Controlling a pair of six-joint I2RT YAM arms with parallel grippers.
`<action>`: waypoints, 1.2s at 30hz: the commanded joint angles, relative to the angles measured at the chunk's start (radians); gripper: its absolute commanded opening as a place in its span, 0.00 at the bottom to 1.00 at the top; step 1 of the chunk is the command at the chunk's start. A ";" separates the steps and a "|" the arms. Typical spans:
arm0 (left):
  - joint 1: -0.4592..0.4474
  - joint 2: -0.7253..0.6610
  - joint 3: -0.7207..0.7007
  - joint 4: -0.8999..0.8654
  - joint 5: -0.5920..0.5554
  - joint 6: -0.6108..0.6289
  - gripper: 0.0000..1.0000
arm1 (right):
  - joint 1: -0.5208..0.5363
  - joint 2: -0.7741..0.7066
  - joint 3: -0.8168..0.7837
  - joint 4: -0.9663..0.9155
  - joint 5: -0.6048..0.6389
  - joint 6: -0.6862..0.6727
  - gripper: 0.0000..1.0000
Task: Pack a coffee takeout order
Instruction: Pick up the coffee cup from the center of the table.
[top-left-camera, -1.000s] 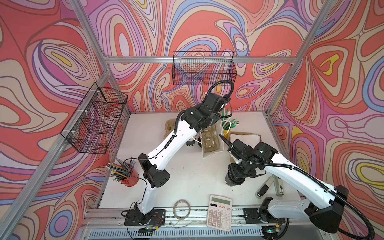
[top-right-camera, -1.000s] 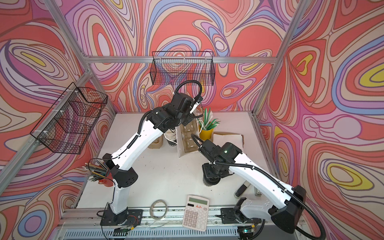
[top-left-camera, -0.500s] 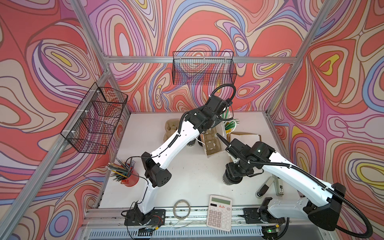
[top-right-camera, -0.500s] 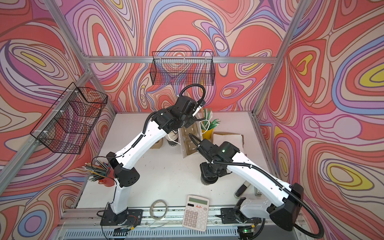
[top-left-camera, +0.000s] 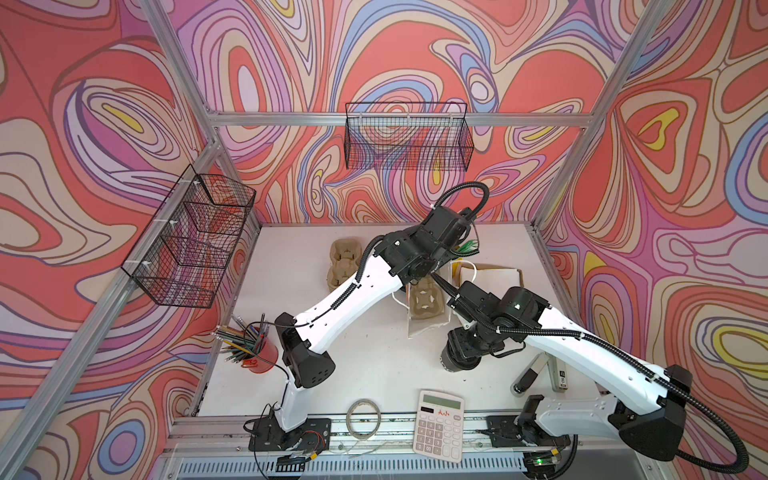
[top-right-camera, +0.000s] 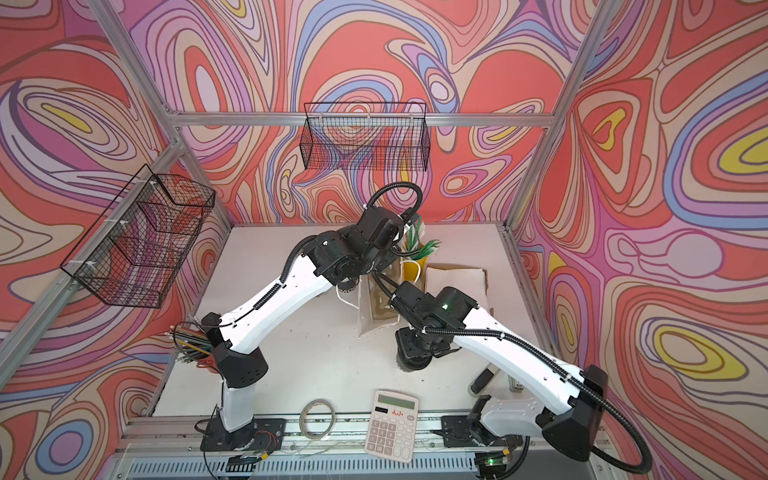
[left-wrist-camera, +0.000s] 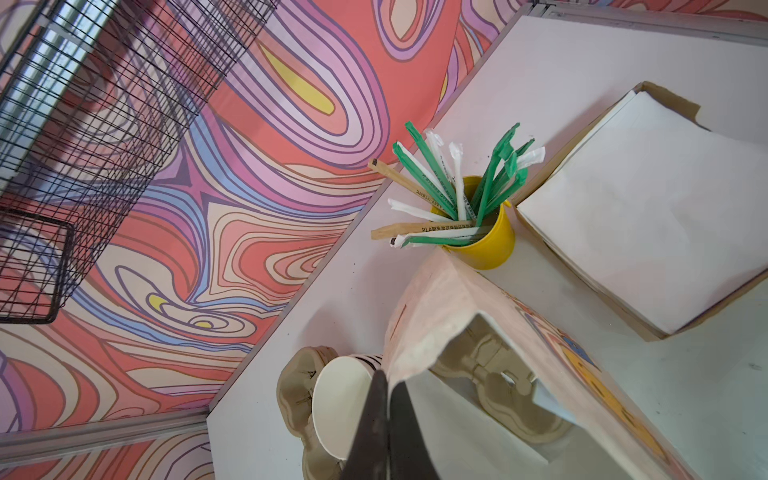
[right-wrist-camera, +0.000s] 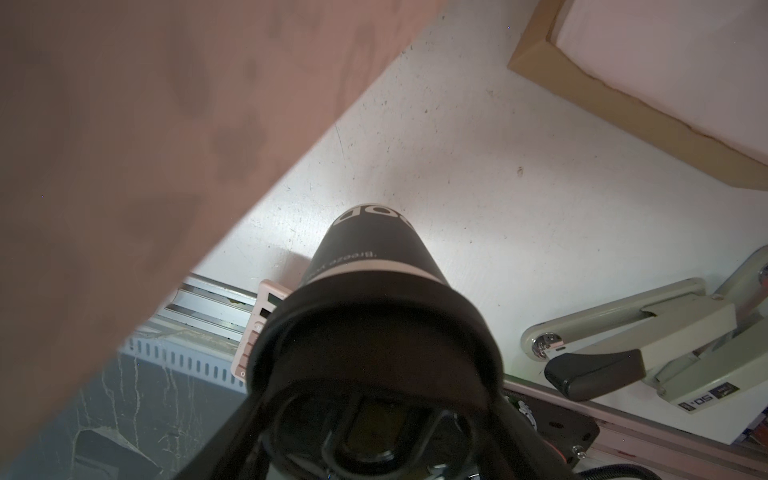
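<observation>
While the left gripper (left-wrist-camera: 385, 376) is pinching the rim of the one bag (left-wrist-camera: 436, 299), its two fingers (left-wrist-camera: 405, 419) are pressing together with only the paper between them. In both top views the bag is hanging over mid-table between the two arms, leaning, with its mouth gaping upward and two white cord handles hanging from it. One carrier (top-left-camera: 424, 300) is lying inside the bag, its two wells facing the mouth.

The right gripper (top-left-camera: 461, 347) is holding the one lidded black cup (top-left-camera: 457, 363) by its lid, with its fingers spread wide around it. The cup is hanging just beside the bag's front wall. In the right wrist view it is hanging over the table (right-wrist-camera: 478, 145).

A second carrier (top-left-camera: 345, 266) is sitting at the back left, with one stack of lidless cups (left-wrist-camera: 340, 403) beside it. One yellow pot (left-wrist-camera: 482, 245) is holding green and white straws plus two tan ones. One tray of napkins (left-wrist-camera: 648, 199) is lying next to the pot.

Along the front edge are lying:
- one red pot of pencils (top-left-camera: 259, 353)
- one tape roll (top-left-camera: 365, 417)
- one calculator (top-left-camera: 440, 424)

Two wire baskets (top-left-camera: 191, 245) are hanging on the walls.
</observation>
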 joint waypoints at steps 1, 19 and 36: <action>0.010 -0.029 -0.014 0.023 -0.060 0.004 0.00 | 0.013 -0.017 0.002 0.009 0.011 0.025 0.69; 0.111 0.071 0.116 0.067 0.049 0.156 0.00 | 0.016 0.089 0.069 0.051 0.009 -0.009 0.69; 0.001 -0.095 -0.159 0.152 -0.089 0.018 0.00 | 0.017 0.036 -0.045 0.092 -0.018 0.029 0.68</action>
